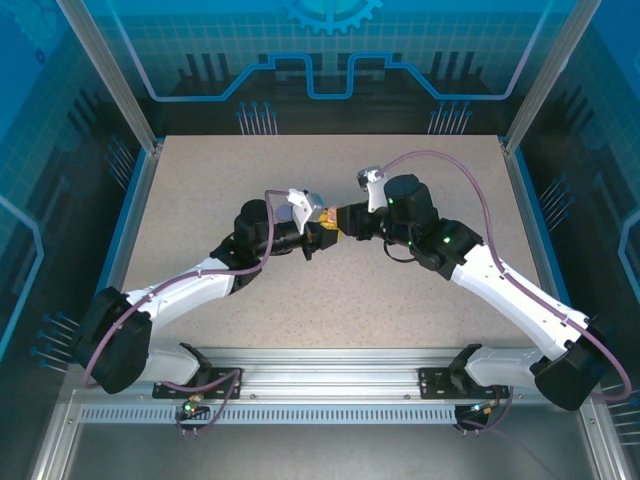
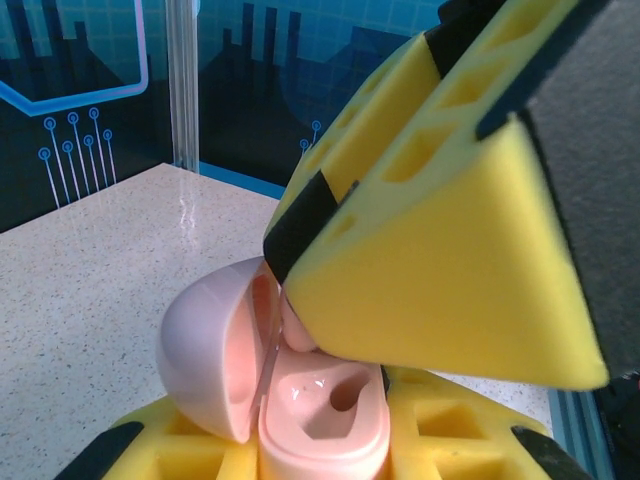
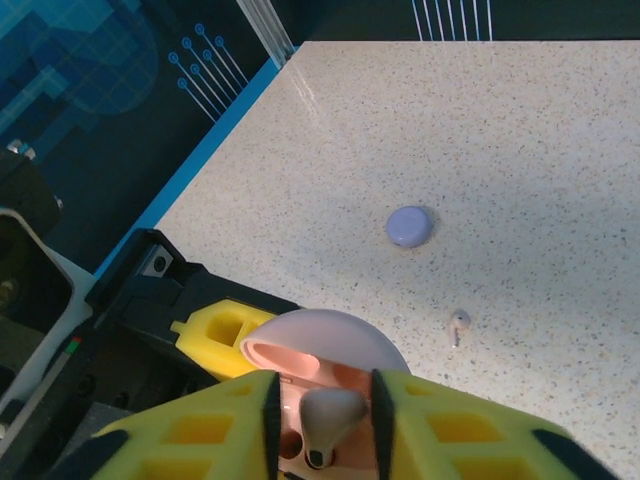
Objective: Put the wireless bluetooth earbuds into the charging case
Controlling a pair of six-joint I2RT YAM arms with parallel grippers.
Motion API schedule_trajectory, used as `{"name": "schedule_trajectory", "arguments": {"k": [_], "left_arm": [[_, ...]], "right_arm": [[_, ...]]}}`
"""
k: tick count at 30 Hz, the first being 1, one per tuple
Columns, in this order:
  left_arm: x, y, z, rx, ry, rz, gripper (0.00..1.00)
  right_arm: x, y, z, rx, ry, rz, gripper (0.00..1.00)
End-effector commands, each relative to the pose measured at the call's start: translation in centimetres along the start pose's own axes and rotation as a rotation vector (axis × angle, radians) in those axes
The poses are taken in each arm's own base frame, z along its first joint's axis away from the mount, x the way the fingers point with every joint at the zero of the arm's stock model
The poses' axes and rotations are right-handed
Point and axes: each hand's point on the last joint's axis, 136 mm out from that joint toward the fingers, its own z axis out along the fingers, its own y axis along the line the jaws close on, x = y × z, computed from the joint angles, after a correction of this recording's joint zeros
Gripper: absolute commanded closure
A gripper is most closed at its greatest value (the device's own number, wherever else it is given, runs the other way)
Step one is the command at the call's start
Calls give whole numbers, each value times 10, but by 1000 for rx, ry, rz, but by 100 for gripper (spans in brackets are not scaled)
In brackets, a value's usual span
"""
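The biggest risk is the pale pink earbud [image 3: 330, 412] missing its seat. It sits head-up between the yellow fingers of the right gripper [image 3: 325, 400], just over the open pink charging case [image 2: 320, 425]. Those fingers stand slightly apart on either side of it, and I cannot tell whether the pads actually bear on it. If they let go while the stem is tilted or off the socket [image 2: 345, 395], which looks empty in the left wrist view, the bud could perch on the rim. It could also tip out, and since the case appears to be held clear of the table [image 3: 520, 150], a tipped bud would likely drop and roll. A second risk is the lid [image 2: 205, 345], which stands hinged open just beside the incoming right finger. A sideways correction could knock it, swinging it shut or twisting the case in its grip. The left gripper [image 1: 322, 236] is pressed together on the case's base and holds it mid-table where the two arms meet. Any push down from the right arm works against that hold. The room is tight, with both sets of fingers crowding the case's mouth. On the table beyond, a closed purple case [image 3: 410, 226] lies flat, and a loose earbud [image 3: 458, 326], its colour too faint to call, lies near it but apart. Neither blocks this insertion.
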Motion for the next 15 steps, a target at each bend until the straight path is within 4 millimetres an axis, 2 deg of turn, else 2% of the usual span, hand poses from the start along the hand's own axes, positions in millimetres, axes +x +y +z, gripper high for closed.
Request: {"name": "schedule_trajectory", "arguments": {"k": [1,6,10,15], "left_arm": [[-40,-14,-5,38,-100,76,85],[-33,-11,-5,23,-87,63,85],[-20,-3,-4,-3,-52,38,85],[-5,10,-12,-19,-34,-25,85]], "right_arm": [[0,-3,-2,24,9,-4,61],[-6,-1,-9,22,-7,-17,52],[-13,0,-21,24,-37,-25,48],[-13,-17,-33,85,-53,-9,47]]}}
